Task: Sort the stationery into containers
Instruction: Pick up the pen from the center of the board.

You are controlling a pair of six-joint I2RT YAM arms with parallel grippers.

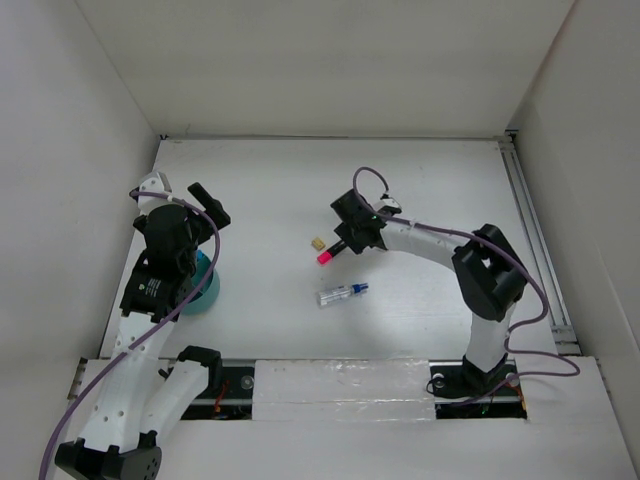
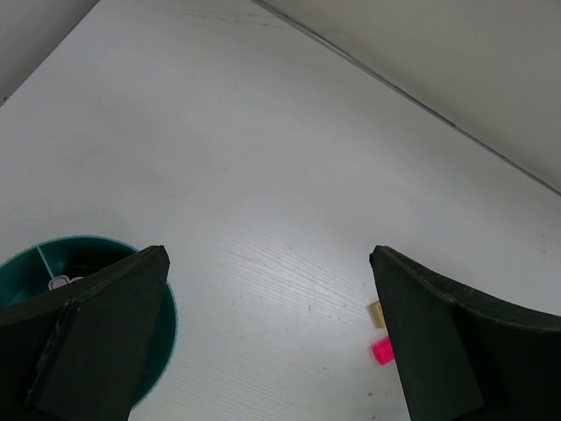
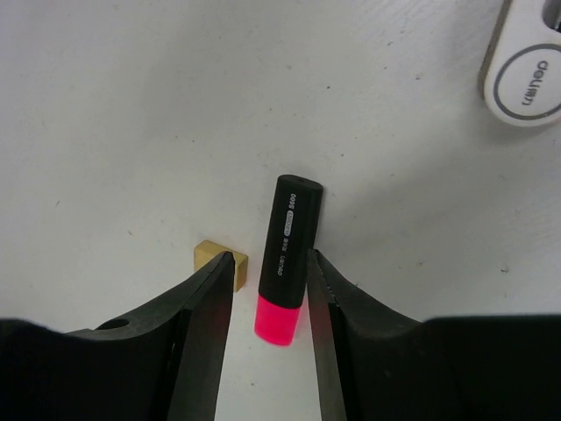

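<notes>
A short black marker with a pink end (image 3: 289,241) lies on the white table between my right gripper's (image 3: 270,255) fingers. The right finger touches it and a gap shows at the left finger, so the jaws are open around it. The small beige eraser (image 3: 213,255) sits just left of the left finger. In the top view the marker's pink end (image 1: 324,257), the eraser (image 1: 318,243) and the clear blue-capped bottle (image 1: 342,293) lie mid-table. The teal cup (image 1: 207,287) stands at the left under my left arm. My left gripper (image 2: 267,254) is open and empty above the table beside the cup (image 2: 53,254).
A white oval object marked "deli" (image 3: 526,79) lies beyond the marker at the right. White walls enclose the table at the left, back and right. Something small and pale lies inside the cup (image 2: 60,281). No orange pencils are in view.
</notes>
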